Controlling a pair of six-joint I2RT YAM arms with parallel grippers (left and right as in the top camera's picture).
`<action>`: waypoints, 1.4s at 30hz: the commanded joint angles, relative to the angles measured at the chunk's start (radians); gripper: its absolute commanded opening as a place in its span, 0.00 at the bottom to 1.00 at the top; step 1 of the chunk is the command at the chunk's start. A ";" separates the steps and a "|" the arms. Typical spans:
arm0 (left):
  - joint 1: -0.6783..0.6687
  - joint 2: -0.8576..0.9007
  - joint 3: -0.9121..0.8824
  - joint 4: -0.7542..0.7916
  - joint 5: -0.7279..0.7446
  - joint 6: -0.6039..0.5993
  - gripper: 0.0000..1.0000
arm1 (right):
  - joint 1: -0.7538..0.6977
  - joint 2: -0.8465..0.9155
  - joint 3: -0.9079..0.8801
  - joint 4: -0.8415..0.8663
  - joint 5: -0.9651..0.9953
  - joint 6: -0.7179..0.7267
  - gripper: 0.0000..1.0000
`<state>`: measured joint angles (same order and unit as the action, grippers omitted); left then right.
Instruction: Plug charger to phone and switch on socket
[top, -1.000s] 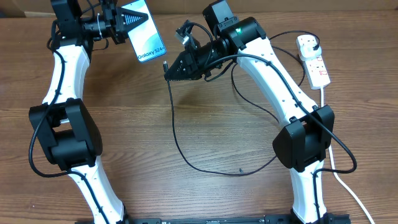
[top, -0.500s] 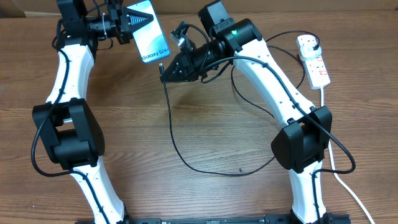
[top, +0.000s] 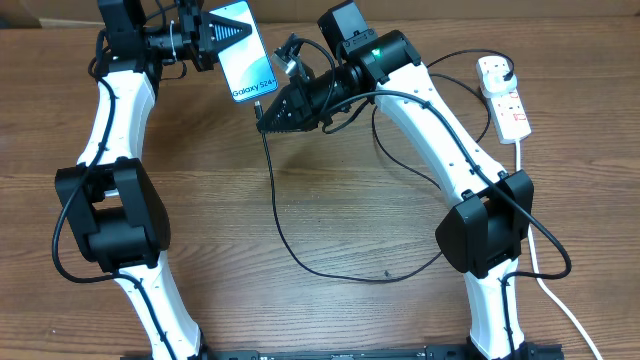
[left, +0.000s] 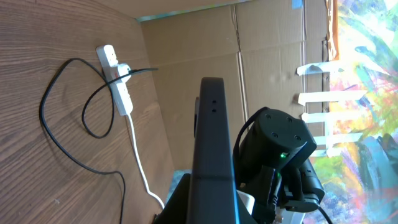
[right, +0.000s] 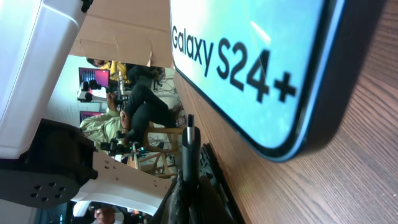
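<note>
The left gripper (top: 214, 34) is clamped on a slim black-framed phone (top: 245, 55) with a light blue screen, holding it near the far edge of the bench, left of centre. The screen faces up and tilts. Along the short edge nearest the other arm the writing reads "Galaxy S24+", which is large and clear in the right wrist view (right: 249, 62). In the left wrist view the phone (left: 211, 143) shows edge-on between the fingers.

The right gripper (top: 266, 114) is closed on the small connector tip (right: 189, 134) of the thin black charger (top: 275, 200). The tip points at the phone's lettered short edge and sits just beside it with a small gap showing. From the tip the cable drops toward the middle of the bench. It then curves in one wide loop toward the near edge and climbs back past the right arm to a white plug (top: 497, 68).

That plug sits in the white oblong socket (top: 505, 95), which lies by the far right corner. A thick white cord (top: 548, 285) runs from it along the right edge.

Counted: one phone, one charger, one socket, two arms.
</note>
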<state>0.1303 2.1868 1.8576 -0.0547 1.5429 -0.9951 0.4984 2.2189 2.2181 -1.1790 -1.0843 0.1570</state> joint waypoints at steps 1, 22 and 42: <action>-0.009 -0.008 0.014 0.007 0.037 -0.015 0.04 | -0.005 0.004 0.005 0.011 -0.018 -0.002 0.04; -0.009 -0.008 0.014 0.007 0.037 -0.015 0.04 | -0.034 0.010 -0.125 0.173 -0.205 -0.001 0.04; -0.014 -0.008 0.014 0.006 0.037 -0.034 0.04 | -0.035 0.017 -0.125 0.196 -0.198 0.003 0.04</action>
<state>0.1303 2.1868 1.8576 -0.0551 1.5455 -1.0142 0.4709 2.2211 2.0979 -0.9936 -1.2602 0.1577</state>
